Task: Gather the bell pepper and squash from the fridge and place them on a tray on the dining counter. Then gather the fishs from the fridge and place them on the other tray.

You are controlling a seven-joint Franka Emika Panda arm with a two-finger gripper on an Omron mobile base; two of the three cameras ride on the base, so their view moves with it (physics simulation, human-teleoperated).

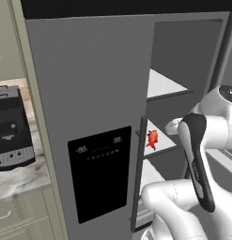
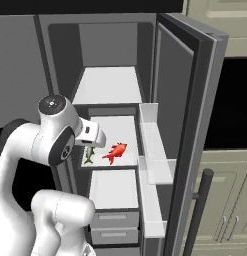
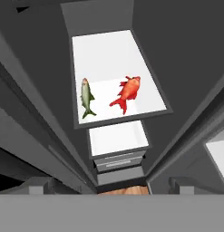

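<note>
Red fish (image 3: 127,93), silvery fish (image 3: 86,97), fridge shelf (image 3: 109,54)

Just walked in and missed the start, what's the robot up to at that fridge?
The arm is reaching toward the fridge, whose right door stands open. On a middle shelf lie two fish side by side, apart: a reddish-orange fish and a silvery-grey fish. The pincer is open and empty, back from the shelf, touching neither fish. No pepper or squash can be seen on the shelves.
</note>
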